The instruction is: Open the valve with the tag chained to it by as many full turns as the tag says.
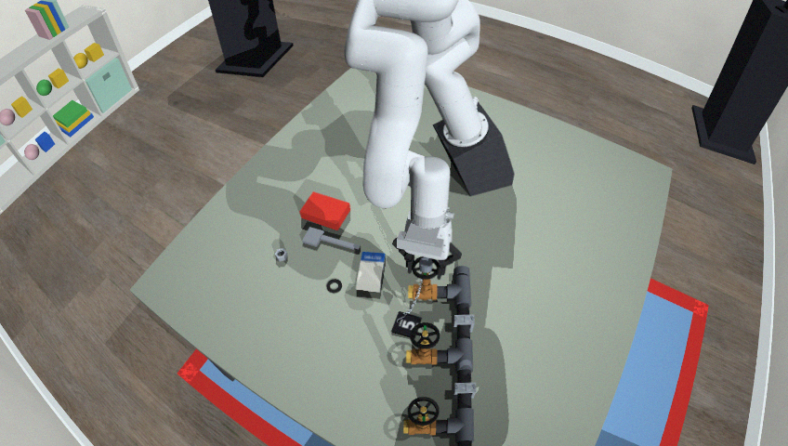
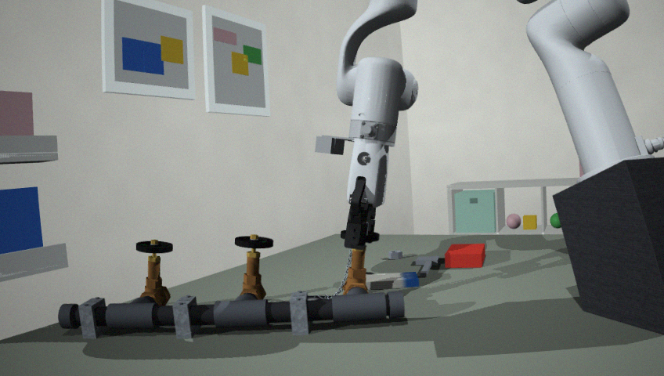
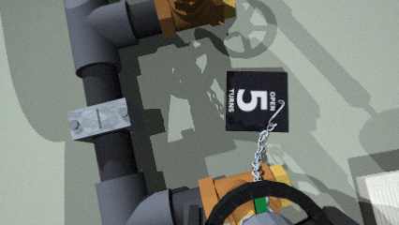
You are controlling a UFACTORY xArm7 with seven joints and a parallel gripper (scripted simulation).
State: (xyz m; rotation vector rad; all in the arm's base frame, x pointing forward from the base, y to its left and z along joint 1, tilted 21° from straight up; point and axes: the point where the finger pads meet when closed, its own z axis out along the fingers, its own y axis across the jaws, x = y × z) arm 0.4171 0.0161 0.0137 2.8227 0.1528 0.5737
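Note:
Three brass valves with black handwheels stand on a dark pipe (image 1: 463, 287) (image 2: 242, 312) (image 3: 100, 52). A black tag (image 1: 406, 324) (image 3: 257, 100) reading "OPEN 5 TURNS" lies on the mat. A chain (image 3: 258, 155) links it to the valve nearest the robot base. My gripper (image 1: 425, 268) (image 2: 359, 237) comes straight down on that valve and is shut on its handwheel (image 3: 229, 197). The fingers hide the wheel in the exterior view. The middle valve (image 1: 429, 334) (image 2: 254, 241) and the far-end valve (image 1: 423, 414) (image 2: 153, 246) stand free.
A white box with a blue label (image 1: 370, 273) (image 2: 393, 280) lies just left of the tagged valve. Further left are a black ring (image 1: 334, 281), a nut (image 1: 282, 256), a grey tool (image 1: 329, 241) and a red block (image 1: 324, 210) (image 2: 464, 254). The dark robot base (image 1: 480, 160) stands behind.

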